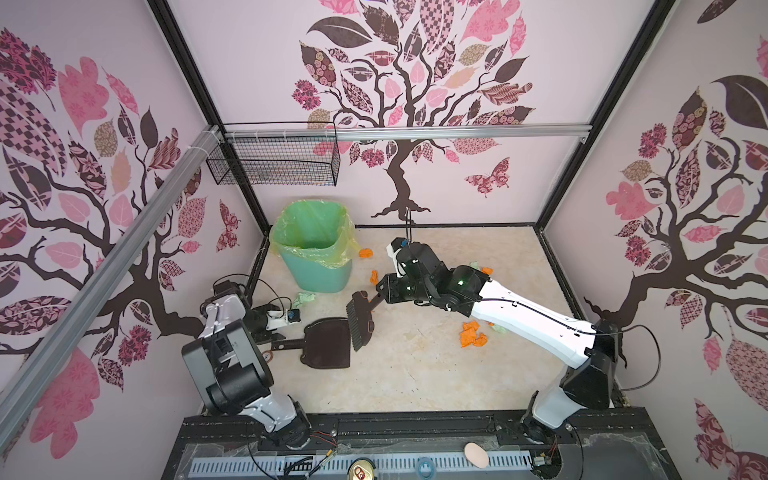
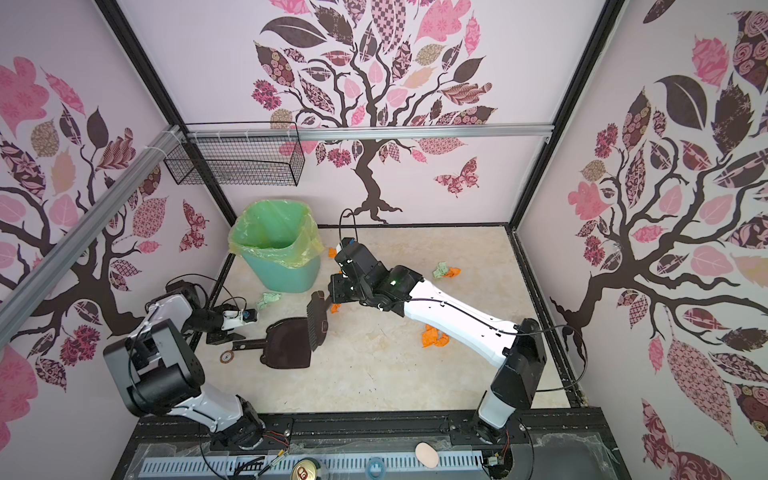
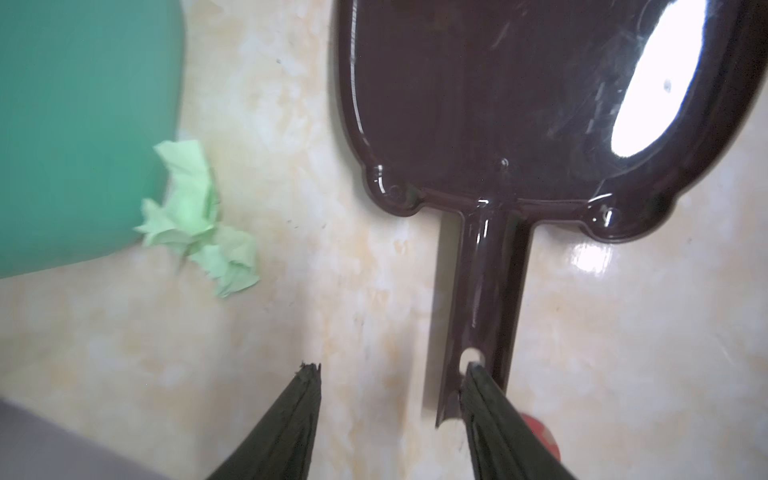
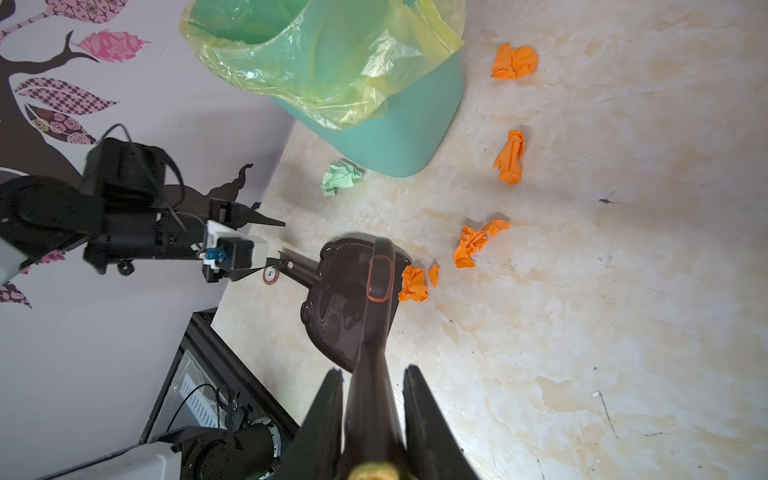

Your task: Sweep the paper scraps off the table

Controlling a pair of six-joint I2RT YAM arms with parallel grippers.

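Sweeping step: the right pincer (image 4: 374,370) pinches the brush (image 1: 360,322), its head over the dustpan (image 1: 328,343) lip. Orange paper scraps (image 4: 412,284) lie just beside it, with others scattered across the table (image 1: 415,374). The left pincer (image 3: 390,365) stands spread at the pan's handle — next it likely needs to clamp it.

**Gloss Below, Crinkle All Around**

The dustpan (image 3: 519,104) gleams: smooth dark-brown plastic, throwing back a hard white glare. The brush (image 4: 380,270) shares that glossy plastic on its back. The table (image 3: 332,299) is smooth, a soft sheen over its marbled print. The paper scraps (image 4: 413,284) look matt and crumpled. The bin liner (image 4: 332,62) is thin, wrinkled, see-through film; the bin (image 4: 395,141) under it, matt teal plastic. And the wire basket (image 1: 274,162): black metal mesh.
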